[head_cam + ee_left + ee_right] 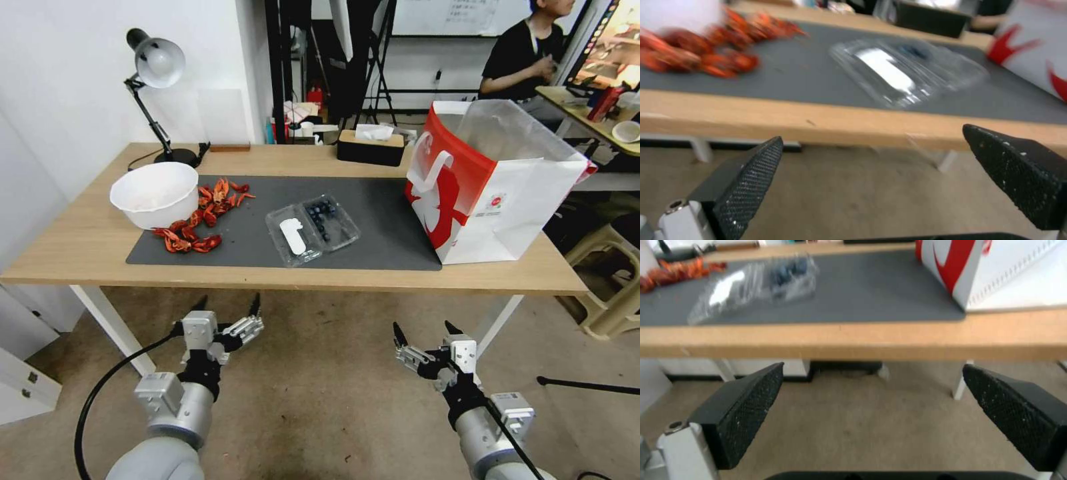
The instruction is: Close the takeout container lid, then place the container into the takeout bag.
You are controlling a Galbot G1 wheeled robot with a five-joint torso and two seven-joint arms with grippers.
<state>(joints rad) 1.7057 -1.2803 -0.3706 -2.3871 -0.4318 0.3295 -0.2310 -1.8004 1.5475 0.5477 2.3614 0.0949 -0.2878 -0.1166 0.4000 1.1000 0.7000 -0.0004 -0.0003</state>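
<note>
Both arms reach out in front of the worktop's near edge, left gripper (228, 305) and right gripper (424, 329) with fingers spread and empty. The takeout container (313, 229) lies open mid-mat, lid (293, 236) flat. The takeout bag (493, 183) stands open-topped at the right edge, ready for loading.

The head camera looks down on the table (87, 247) from well back, while both wrist cameras face its front edge from just above table height, sharing the mat (809, 80).
</note>
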